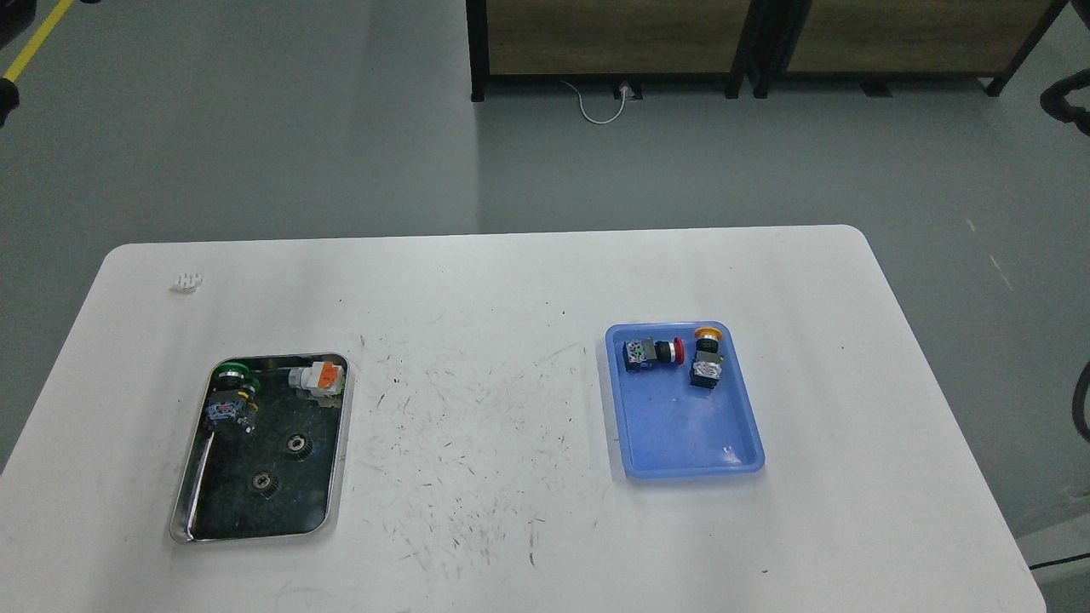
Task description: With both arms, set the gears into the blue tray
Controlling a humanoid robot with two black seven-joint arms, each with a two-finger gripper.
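Item: white table [511, 281], rounded corners, surface scuffed with dark marks toward the middle.

Item: steel tray [192, 502], left side of the table, shiny rim, dark bottom. Holds four things. The two gears lie flat in its nearer half, apart from each other: far gear [296, 443] toward the middle, near gear [264, 483] just below and left of it. Each shows a silvery centre hole facing up. Lying flat and clear of the rim, both look open to a grasp from above.

Item: green-capped switch [232, 393], far-left corner of the steel tray, lying on its side.

Item: orange-and-white switch [317, 379], far-right corner of the same tray. Both switches sit at the far end, leaving the gears unobstructed.

Item: blue tray [749, 443], right side of the table, well apart from the steel tray. Its far end holds a red-capped switch [652, 352] and a yellow-capped switch [706, 358], side by side. The nearer half is bare, the likely room for the gears.

Item: small white piece [186, 281], far-left of the table, too small to identify.

Arms and grippers: only dark bits of the arms show at the left and right edges; neither the left nor the right gripper appears, so their opening cannot be reported.

Status, as judged: no gear is in the blue tray; the task appears unstarted. The wide gap between trays suggests a handover or a long carry across the table.
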